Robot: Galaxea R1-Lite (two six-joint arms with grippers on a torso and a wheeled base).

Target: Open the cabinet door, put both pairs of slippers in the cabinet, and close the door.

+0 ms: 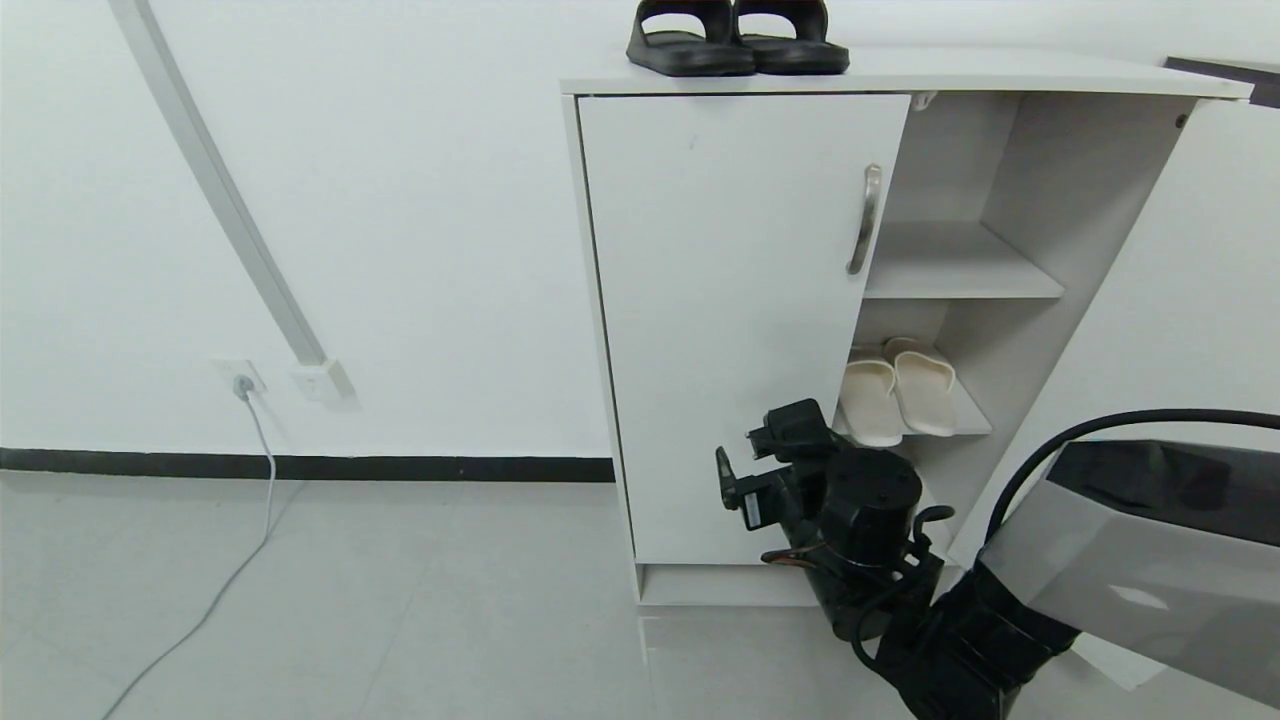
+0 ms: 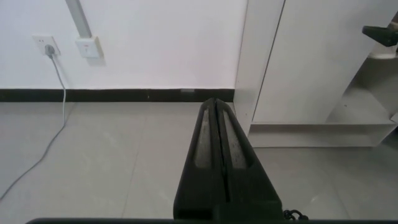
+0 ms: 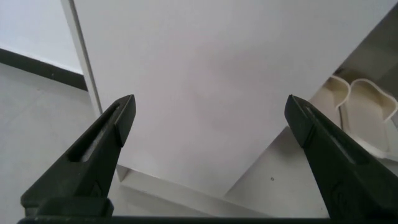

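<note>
On top of the cabinet [image 1: 900, 72], at 12 o'clock in the head view, sat the black slippers [image 1: 738, 38]. They lay side by side and touching, soles flat, thick and matte, with broad straps arching over them. Their long axes ran from the wall toward the cabinet's front edge, along the 12-to-6 line. Which end was toe or heel could not be told.

The cream slippers [image 1: 895, 390] lay at 3 o'clock in that view, on the lower shelf [image 1: 975, 420] of the open right compartment. They were a smooth, pale pair set close together, long axes also near the 12-to-6 line and running from the shelf front into the cabinet. Their heading could not be told either. The upper shelf [image 1: 950, 265] sat at 12 o'clock of them.

The left door [image 1: 730, 330] was shut, with its metal handle [image 1: 865, 220] upright along its right edge. The right door [image 1: 1180, 300] stood swung out at 3 o'clock.

The right gripper [image 1: 765, 455] hung at 8 o'clock of the cream pair, low in front of the left door, its fingers [image 3: 102, 146] spread wide apart with nothing between them. The left gripper [image 2: 214, 109] was over the grey floor [image 2: 112, 155], fingers pressed together, with the cabinet's base at its 2 o'clock.
</note>
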